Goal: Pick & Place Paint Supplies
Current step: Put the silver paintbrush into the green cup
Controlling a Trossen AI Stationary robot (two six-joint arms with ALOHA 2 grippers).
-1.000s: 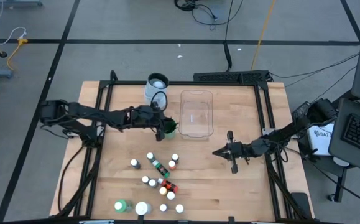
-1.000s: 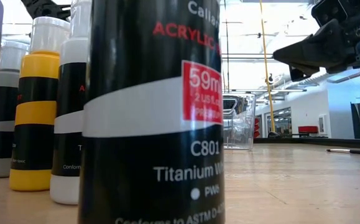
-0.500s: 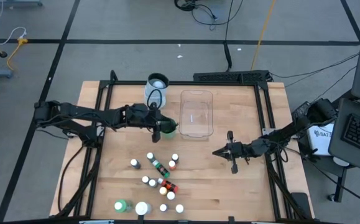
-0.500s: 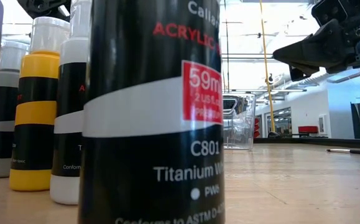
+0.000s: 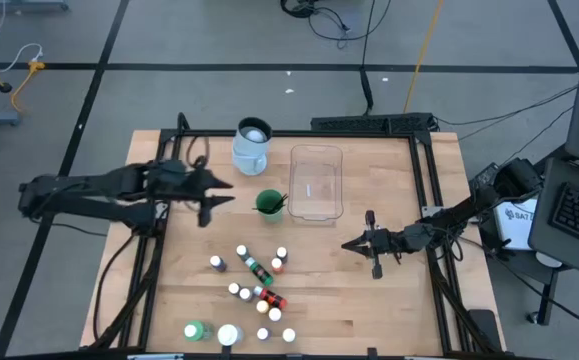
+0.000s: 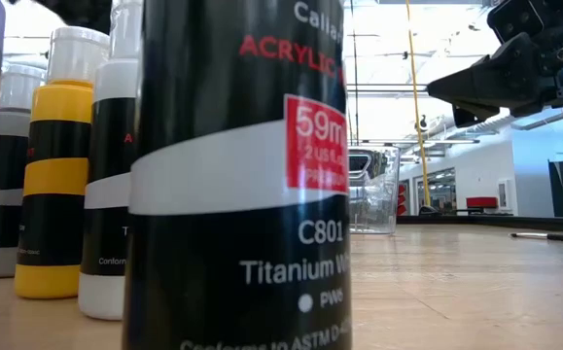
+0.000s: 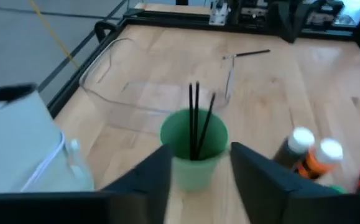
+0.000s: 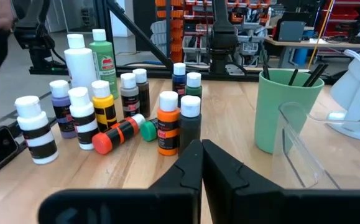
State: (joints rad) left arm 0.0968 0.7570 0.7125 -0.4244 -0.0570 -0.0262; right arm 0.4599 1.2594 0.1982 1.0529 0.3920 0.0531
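Dark thin brushes stand in a green cup, leaning on its rim. My left gripper hangs open to the cup's left, clear of it; its fingers frame the cup from a distance. Small white-capped paint bottles stand and lie at the table's near middle, also in the right wrist view. A green bottle and a white jar stand at the near edge. One brush lies on the table beyond the tub. My right gripper waits shut right of the bottles.
A pale jug stands at the far edge left of a clear plastic tub. Black frame rails run along the table's left and right sides. Bare wood lies between the cup and the bottles. The low view is filled by close bottles.
My left gripper stood at the green cup's mouth; it has opened there, then drawn back toward the table's left edge and risen. The cup and its brushes stay in place.
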